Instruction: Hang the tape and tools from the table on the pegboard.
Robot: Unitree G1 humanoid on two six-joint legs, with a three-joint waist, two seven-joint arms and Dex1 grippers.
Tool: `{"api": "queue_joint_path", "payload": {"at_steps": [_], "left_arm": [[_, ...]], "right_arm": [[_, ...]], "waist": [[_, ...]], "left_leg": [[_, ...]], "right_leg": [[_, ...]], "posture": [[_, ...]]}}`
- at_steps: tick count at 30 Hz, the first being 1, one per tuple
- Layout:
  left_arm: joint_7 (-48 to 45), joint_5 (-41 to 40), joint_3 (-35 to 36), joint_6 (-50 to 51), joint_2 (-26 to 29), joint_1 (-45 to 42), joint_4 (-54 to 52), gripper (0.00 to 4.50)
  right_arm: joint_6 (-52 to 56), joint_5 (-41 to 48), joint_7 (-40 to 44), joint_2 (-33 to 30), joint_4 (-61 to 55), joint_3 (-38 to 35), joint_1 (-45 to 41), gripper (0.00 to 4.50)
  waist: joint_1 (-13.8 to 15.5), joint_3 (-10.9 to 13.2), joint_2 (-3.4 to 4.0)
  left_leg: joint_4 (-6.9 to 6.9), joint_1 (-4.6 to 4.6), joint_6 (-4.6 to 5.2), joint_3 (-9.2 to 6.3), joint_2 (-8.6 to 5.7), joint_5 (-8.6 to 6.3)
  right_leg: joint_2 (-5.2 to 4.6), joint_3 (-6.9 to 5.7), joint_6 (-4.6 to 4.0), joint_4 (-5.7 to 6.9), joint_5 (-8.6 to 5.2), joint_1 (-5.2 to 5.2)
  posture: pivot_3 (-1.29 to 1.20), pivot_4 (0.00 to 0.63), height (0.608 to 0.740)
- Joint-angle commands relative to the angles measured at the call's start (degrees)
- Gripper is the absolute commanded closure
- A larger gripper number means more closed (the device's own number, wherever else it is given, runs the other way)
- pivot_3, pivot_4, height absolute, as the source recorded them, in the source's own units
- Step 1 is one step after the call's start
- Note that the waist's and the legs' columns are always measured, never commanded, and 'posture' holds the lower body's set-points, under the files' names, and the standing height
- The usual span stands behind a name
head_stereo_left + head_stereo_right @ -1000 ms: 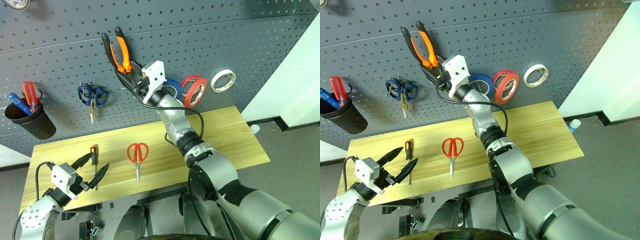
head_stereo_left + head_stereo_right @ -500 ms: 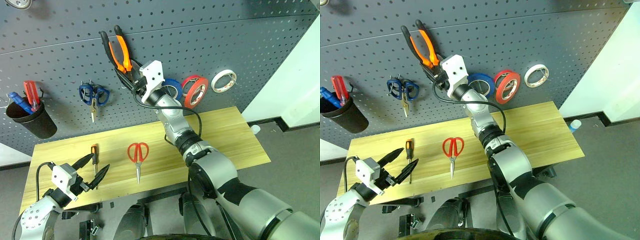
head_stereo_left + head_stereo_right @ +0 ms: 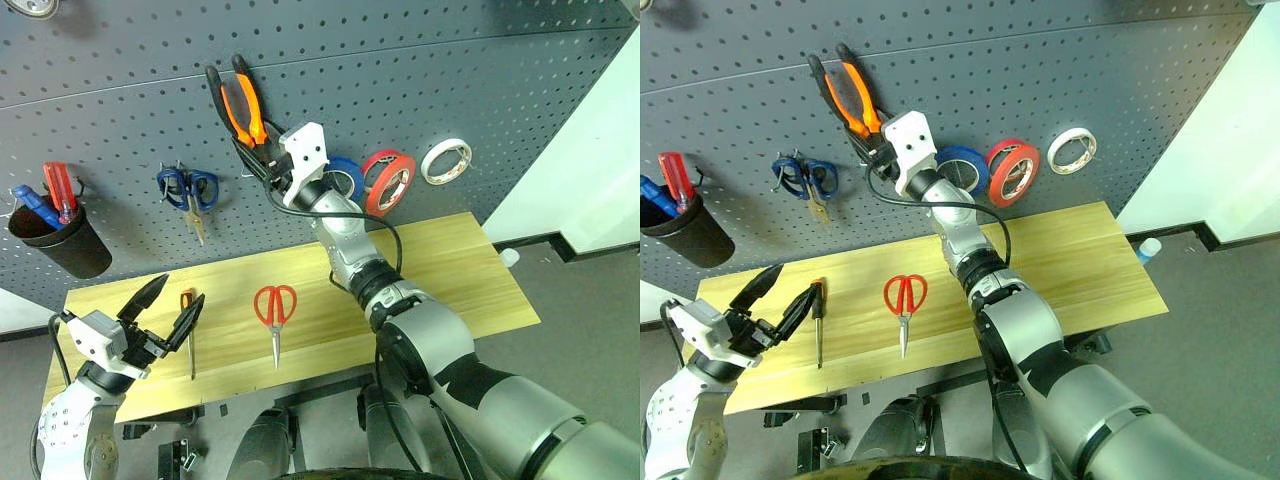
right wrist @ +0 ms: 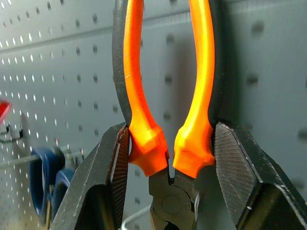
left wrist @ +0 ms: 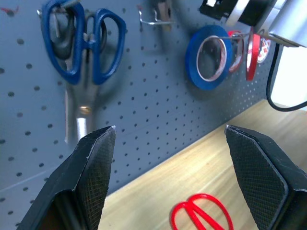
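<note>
Orange-and-black-handled pliers (image 3: pixel 240 110) remain clenched in the right gripper (image 3: pixel 262 160), held handles-up against the dark grey perforated pegboard (image 3: pixel 450 70), not yet hooked. Left gripper (image 3: pixel 165 315) has risen off the light wood table (image 3: pixel 460 270), jaws spread, empty. Red-handled scissors (image 3: pixel 275 310) and slim orange-and-black screwdriver (image 3: pixel 188 335) lie below the pegboard; the red tape ring (image 3: pixel 388 182) already hangs on it.

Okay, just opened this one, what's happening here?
The right gripper is clamped on the pliers, holding them handles-up against the pegboard. The left gripper hangs open over the table, by the screwdriver. The red-handled scissors lie on the wood too. The red tape ring already hangs on the board.
</note>
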Motion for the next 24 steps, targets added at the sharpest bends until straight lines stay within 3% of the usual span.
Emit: {"api": "queue_joint_path", "payload": {"at_steps": [1,6,13,19,24], "left_arm": [[-0.9,-1.2,1.3,-2.3,-0.8,-0.1,-0.2,0.7],[-1.6,-0.7,1.7,-3.3,-0.9,-0.1,0.9,0.7],[-2.4,-0.7,1.4,-3.6,-0.7,-0.7,2.5,0.7],[-2.9,0.0,1.3,-4.0,-0.4,-1.2,3.7,0.7],[-4.5,-1.2,2.9,-3.6,1.2,1.7,2.7,0.7]], "right_arm": [[-0.4,-1.1,-0.8,2.2,-0.1,-0.2,-1.8,2.31],[-0.3,-1.5,-0.4,2.1,0.5,-0.3,-1.0,2.31],[-1.8,-1.1,0.0,1.9,-0.4,-1.1,-0.7,0.06],[-5.5,-2.5,-0.8,0.2,-3.7,-0.2,1.1,0.02],[-6.4,-5.0,0.2,-4.2,-16.1,2.4,9.7,0.02]], "waist": [[0.0,0.2,-0.02],[0.0,0.4,-0.09],[0.0,0.4,-0.1],[0.0,0.4,-0.11],[0.0,0.4,-0.15]], "left_leg": [[0.0,-0.03,0.0,0.0,0.0,0.0],[-0.01,-0.1,0.0,0.01,0.0,0.0],[0.01,-0.05,0.0,0.01,0.0,0.0],[0.05,-0.02,-0.04,-0.01,0.0,0.03],[0.0,-0.08,-0.04,0.0,0.0,0.03]], "right_leg": [[0.0,0.0,0.0,0.0,0.0,-0.03],[0.0,0.0,0.0,-0.04,0.0,-0.1],[0.0,0.0,0.0,0.01,0.0,-0.05],[0.02,0.0,-0.04,0.04,0.03,-0.02],[0.02,0.01,-0.02,-0.04,0.02,-0.07]], "posture": [[0.03,0.205,0.738],[0.03,0.202,0.738],[0.03,0.197,0.738],[0.03,0.184,0.738],[0.02,0.176,0.738]]}}
